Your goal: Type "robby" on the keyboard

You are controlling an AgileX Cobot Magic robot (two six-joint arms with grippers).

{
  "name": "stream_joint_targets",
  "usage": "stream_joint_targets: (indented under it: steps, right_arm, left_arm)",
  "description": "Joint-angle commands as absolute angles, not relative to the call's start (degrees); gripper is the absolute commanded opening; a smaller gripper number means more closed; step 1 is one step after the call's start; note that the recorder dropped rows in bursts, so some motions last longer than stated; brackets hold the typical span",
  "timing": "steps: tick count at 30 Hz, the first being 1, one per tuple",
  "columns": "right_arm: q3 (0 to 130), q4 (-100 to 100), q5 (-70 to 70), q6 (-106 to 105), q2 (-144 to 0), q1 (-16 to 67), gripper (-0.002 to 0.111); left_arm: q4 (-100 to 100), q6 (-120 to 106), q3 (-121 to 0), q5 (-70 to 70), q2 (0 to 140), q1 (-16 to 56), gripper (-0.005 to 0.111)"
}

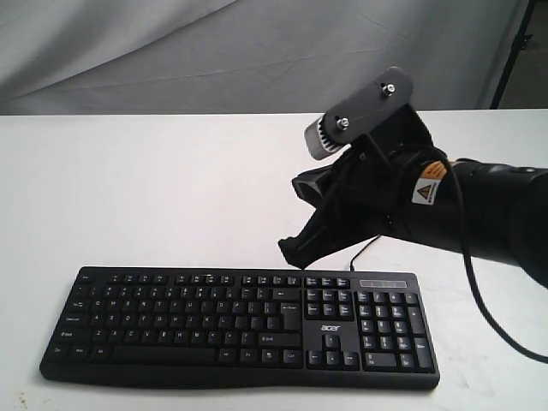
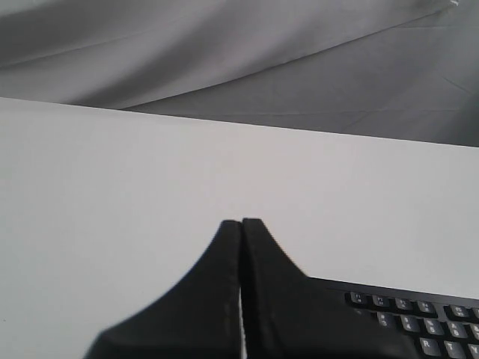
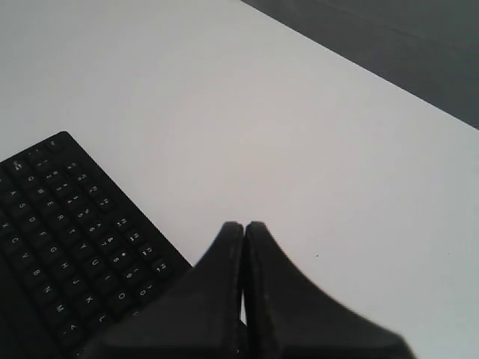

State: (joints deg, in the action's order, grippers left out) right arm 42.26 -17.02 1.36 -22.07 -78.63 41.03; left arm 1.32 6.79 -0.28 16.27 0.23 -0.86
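Observation:
The black keyboard (image 1: 214,321) with white lettering and an "acer" logo lies flat near the table's front edge. My right gripper (image 1: 291,253) hangs shut high above the table, fingertips pressed together and holding nothing. In the right wrist view the same gripper (image 3: 244,224) is over bare table beside the keyboard (image 3: 67,232). My left gripper (image 2: 241,222) is shut too and holds nothing, with a corner of the keyboard (image 2: 419,321) showing beside it. The left arm does not show in the exterior view.
The white table (image 1: 171,188) stretches behind the keyboard. A thin black cable (image 1: 364,250) runs from the keyboard's back edge under the right arm. A grey cloth backdrop (image 1: 257,51) hangs behind the table.

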Motion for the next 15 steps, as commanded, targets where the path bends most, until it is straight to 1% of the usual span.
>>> stream_joint_targets:
  steps: [1, 6, 8, 10, 12, 15]
  right_arm:
    - [42.06, -17.59, 2.46, -21.9, -77.51, 40.52, 0.0]
    - [42.06, -17.59, 2.09, -21.9, -72.16, 35.97, 0.0]
    - [41.13, -16.79, 2.09, -21.9, -65.75, 29.56, 0.0]
    - [39.53, -16.4, 1.99, -21.9, -61.16, 25.46, 0.0]
    - [35.15, -16.4, 1.99, -21.9, -53.32, 17.92, 0.0]
    - [31.07, -16.4, 1.28, -21.9, -45.05, 9.69, 0.0]
  left_arm:
    - [0.78, 6.89, 0.0, 16.13, 0.0, -0.66, 0.0]
    - [0.78, 6.89, 0.0, 16.13, 0.0, -0.66, 0.0]
    - [0.78, 6.89, 0.0, 16.13, 0.0, -0.66, 0.0]
    - [0.78, 6.89, 0.0, 16.13, 0.0, -0.66, 0.0]
    - [0.78, 6.89, 0.0, 16.13, 0.0, -0.66, 0.0]
    - [0.78, 6.89, 0.0, 16.13, 0.0, -0.66, 0.0]
